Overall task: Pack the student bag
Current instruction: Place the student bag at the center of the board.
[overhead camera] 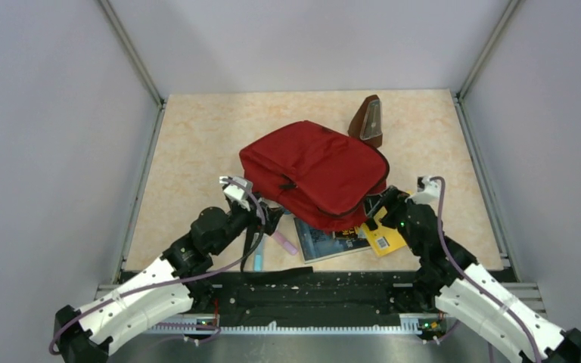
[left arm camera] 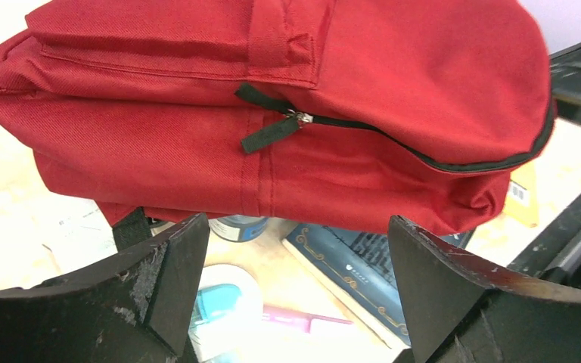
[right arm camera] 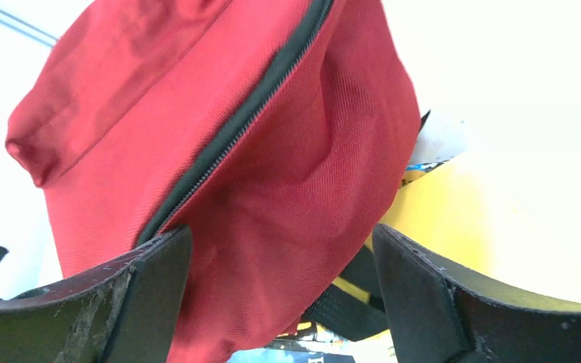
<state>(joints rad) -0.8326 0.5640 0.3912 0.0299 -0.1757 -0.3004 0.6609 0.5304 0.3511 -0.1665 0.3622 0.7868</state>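
the bag lies on its side near the middle of the table, skewed, with its near edge resting on a book and a yellow packet. both of these poke out from under it toward the arm bases. from the left wrist i see a black zip running along its side, shut over the stretch in view, with the pull lying loose on the fabric.

my left gripper sits well above the table at the bag's near left corner. its jaws are spread wide with nothing between them, and the fabric is just beyond the tips. my right gripper is at the near right corner, jaws also wide apart. the bag's red corner bulges into the gap and sits close against one finger, while the other finger stands clear of it, so i read no pinch there.

a pink pen lies on the table just left of the book, beside the left gripper. a brown metronome stands upright just behind the bag's far right corner; i cannot tell if they touch.
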